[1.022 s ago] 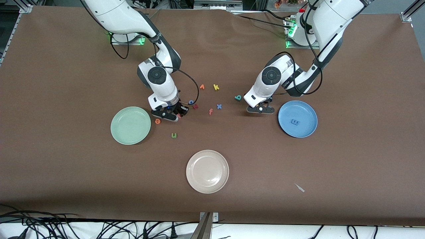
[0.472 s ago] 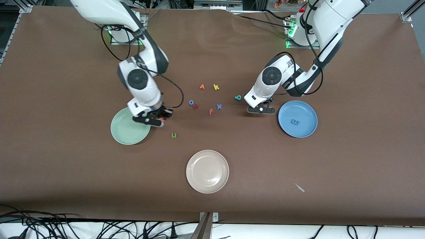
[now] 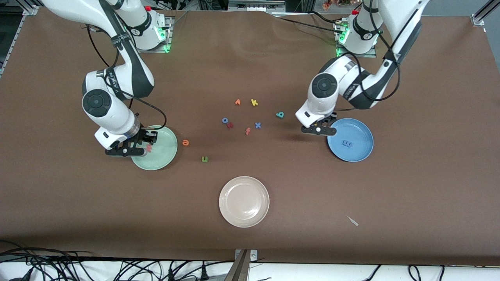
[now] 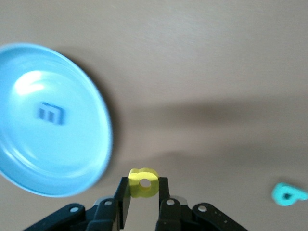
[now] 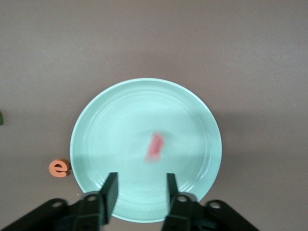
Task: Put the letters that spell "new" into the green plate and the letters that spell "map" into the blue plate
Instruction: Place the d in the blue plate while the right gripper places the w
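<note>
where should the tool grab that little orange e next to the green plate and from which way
Come straight down from above on the orange e. It lies flat on the table beside the green plate, too thin for a sideways approach. Pinch across its outer edges, the fingers closing over the letter's narrower width. I'd set them along the line of the plate's near edge, so neither finger lands against the plate's rim.

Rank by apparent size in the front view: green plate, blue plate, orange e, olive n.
1. green plate and blue plate: they look alike, so no ranking between them; the green one is partly covered by the right hand.
2. orange e and olive n: both tiny, too close to rank.
</note>
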Robot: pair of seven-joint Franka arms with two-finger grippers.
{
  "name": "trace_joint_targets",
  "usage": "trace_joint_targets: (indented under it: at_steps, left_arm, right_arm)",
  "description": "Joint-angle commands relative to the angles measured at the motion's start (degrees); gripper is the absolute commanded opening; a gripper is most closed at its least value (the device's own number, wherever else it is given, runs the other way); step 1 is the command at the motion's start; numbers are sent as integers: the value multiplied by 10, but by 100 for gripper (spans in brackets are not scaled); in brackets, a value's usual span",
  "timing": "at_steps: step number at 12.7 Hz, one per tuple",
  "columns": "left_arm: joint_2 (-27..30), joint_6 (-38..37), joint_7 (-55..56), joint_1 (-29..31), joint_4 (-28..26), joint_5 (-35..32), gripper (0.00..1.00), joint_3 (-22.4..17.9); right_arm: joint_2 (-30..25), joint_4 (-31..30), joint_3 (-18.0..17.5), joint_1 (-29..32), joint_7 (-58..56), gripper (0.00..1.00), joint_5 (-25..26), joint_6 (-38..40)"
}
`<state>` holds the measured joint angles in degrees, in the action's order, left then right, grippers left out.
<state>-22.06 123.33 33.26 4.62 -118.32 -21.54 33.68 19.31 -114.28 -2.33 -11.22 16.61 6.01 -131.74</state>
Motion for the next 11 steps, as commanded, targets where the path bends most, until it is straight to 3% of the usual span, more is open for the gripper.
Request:
trace_joint_targets:
  at_steps: [1, 4, 5, 6, 7, 8, 11]
  left_arm:
    - [1, -7, -146, 83, -2, -16, 9, 5]
    - [-7, -6, -198, 123, -26, -14, 9, 4]
    - [-15, -5, -196, 123, -30, -14, 19, 4]
    - [-17, -1, -196, 126, -38, -15, 51, 4]
    - [-13, -3, -192, 127, -38, -14, 94, 5]
    - [-10, -6, -192, 127, -38, -13, 100, 8]
    - [-3, -5, -174, 126, -28, -6, 100, 38]
  right_arm:
    - [-6, -9, -8, -8, 36, 64, -13, 1]
    - [23, 8, -57, -19, 162, 67, -15, -14]
    - [41, 17, -69, -27, 205, 67, -14, -27]
    - [58, 24, -76, -36, 240, 66, -12, -46]
    - [74, 27, -76, -50, 256, 66, -11, -68]
    - [84, 28, -76, -57, 270, 65, -8, -88]
    - [86, 21, -76, -59, 266, 56, -6, -98]
